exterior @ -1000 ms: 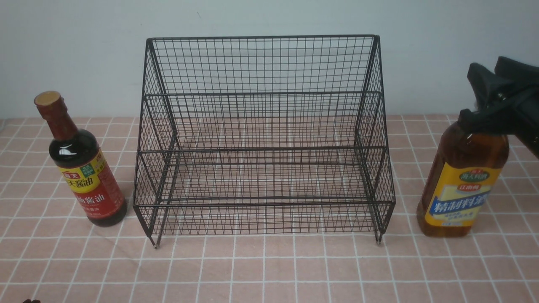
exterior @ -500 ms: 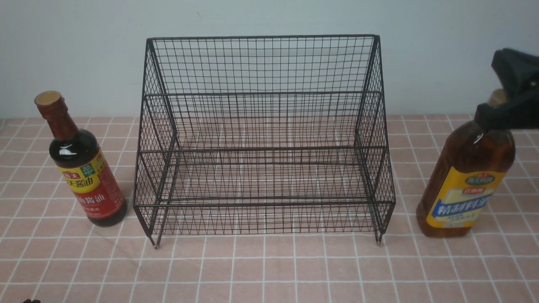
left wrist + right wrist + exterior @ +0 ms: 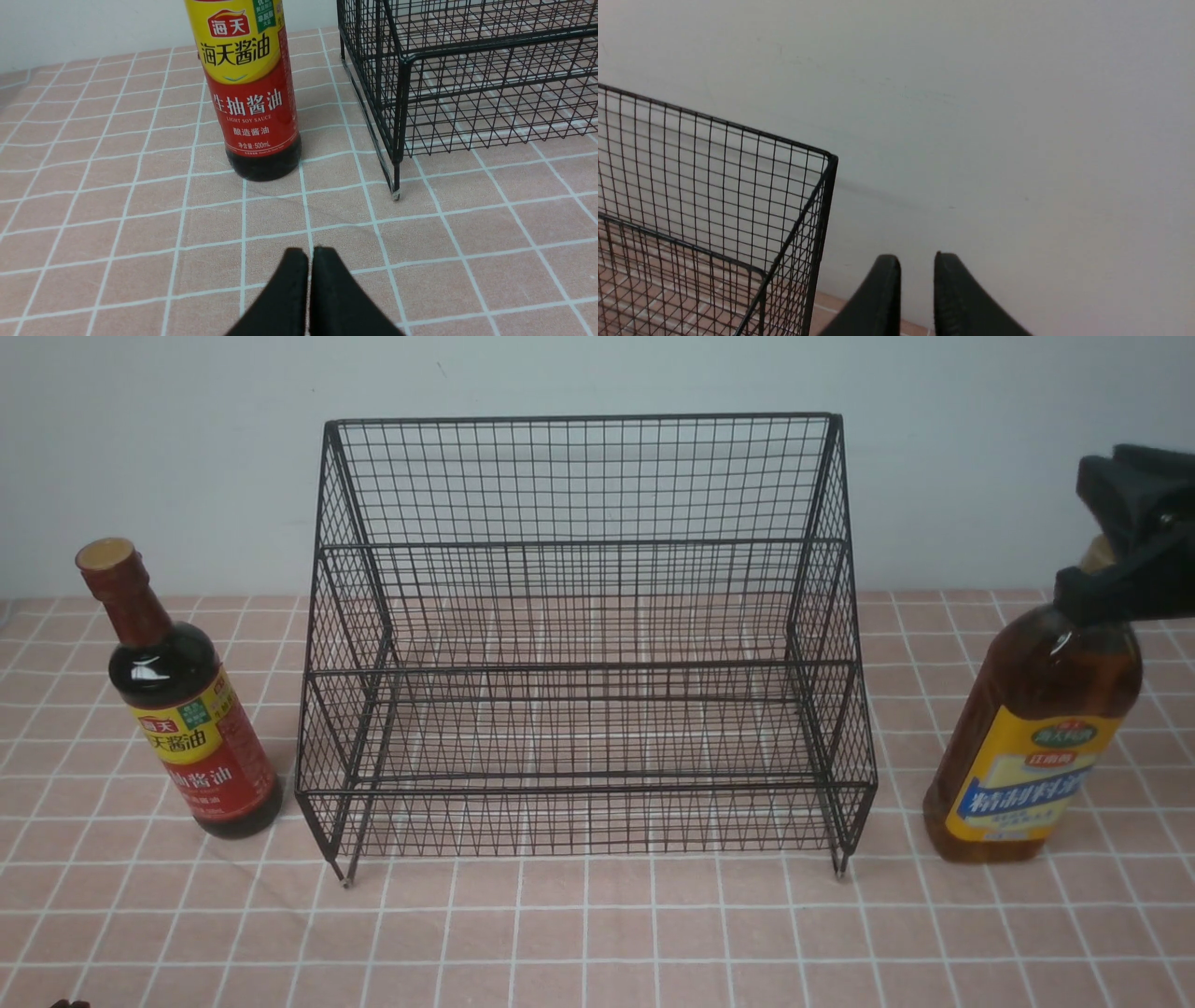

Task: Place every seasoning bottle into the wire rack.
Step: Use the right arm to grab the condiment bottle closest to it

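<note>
Not yet racked: glossy dark soy-sauce bottle [image 3: 191, 728] at nine o'clock of the wire rack [image 3: 583, 644], taller amber bottle [image 3: 1032, 737] at three, both standing on checked cloth [image 3: 597, 933]. Thin black mesh, two stepped tiers, holding nothing. Fingers of the left gripper [image 3: 310, 254] pressed together; those of the right gripper [image 3: 917, 261] narrowly apart by the amber bottle's cap, clamping nothing visible.

Bright, soft, even light with barely any shadow beneath the black wire-mesh rack [image 3: 583, 644]. Small white glare on the shoulders of the dark red-labelled soy-sauce bottle [image 3: 177, 705] and the tall amber-liquid bottle [image 3: 1032, 737], both leaning outward from wide-angle distortion.
</note>
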Tool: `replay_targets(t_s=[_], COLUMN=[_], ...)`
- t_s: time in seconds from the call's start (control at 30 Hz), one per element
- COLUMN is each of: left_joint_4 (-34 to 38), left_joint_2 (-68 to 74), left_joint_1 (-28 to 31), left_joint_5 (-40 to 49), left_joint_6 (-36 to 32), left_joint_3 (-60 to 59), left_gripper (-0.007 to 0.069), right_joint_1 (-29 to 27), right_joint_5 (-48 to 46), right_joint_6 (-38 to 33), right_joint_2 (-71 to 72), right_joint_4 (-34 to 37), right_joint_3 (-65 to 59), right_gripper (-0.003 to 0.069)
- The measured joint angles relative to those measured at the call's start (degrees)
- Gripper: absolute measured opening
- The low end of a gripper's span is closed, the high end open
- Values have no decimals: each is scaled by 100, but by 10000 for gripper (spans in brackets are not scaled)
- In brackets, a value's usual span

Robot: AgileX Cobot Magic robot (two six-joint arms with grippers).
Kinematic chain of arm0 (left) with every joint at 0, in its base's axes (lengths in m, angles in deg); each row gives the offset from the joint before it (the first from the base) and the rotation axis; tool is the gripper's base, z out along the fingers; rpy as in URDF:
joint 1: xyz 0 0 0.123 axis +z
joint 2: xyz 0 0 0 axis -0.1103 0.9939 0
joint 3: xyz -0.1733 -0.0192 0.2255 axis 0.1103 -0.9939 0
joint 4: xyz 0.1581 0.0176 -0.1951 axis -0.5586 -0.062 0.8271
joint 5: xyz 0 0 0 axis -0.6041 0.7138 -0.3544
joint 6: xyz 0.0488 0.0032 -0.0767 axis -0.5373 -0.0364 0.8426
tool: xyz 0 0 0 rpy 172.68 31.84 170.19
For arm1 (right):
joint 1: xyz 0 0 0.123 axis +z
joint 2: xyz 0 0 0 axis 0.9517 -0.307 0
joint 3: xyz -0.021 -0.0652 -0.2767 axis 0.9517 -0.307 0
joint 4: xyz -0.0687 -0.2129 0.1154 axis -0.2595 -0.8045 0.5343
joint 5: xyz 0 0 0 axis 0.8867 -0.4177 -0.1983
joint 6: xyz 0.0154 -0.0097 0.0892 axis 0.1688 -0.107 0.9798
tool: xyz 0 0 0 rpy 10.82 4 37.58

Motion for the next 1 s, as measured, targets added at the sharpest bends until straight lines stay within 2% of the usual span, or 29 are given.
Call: replay_targets(t_s=[0.07,0.1,0.13,0.17,0.2,0.23,0.4,0.7,0.73,0.8,0.83,0.87,0.9,1.0], left_joint_4=[0,0,0,0,0,0,1,1,1,1,1,1,7,7], left_joint_2=[0,0,0,0,0,0,0,0,0,0,0,0,0,0], left_joint_1=[0,0,0,0,0,0,0,0,0,0,0,0,0,0], left_joint_5=[0,0,0,0,0,0,0,0,0,0,0,0,0,0], left_joint_6=[0,0,0,0,0,0,0,0,0,0,0,0,0,0], left_joint_3=[0,0,0,0,0,0,0,0,0,0,0,0,0,0], left_gripper=[-7,-7,-7,-7,-7,-7,-7,-7,-7,-7,-7,-7,-7,-7], right_joint_1=[-196,-224,-303,-321,-328,-328,-328,-328,-328,-328,-328,-328,-328,-328], right_joint_5=[-20,-20,-20,-20,-20,1,113,355,366,366,366,389,384,276], right_joint_6=[154,181,501,617,687,906,1077,1091,1091,1091,1097,1098,1098,1109], right_joint_2=[0,0,0,0,0,-13,-248,-808,-834,-897,-903,-908,-896,-806], right_joint_4=[141,154,242,255,255,261,200,98,90,52,53,1,-17,-30], right_joint_3=[-5,-6,-52,-73,-87,-144,-210,-216,-216,-216,-216,-216,-216,-216], right_gripper=[289,307,379,414,421,487,577,575,559,466,466,365,301,309])
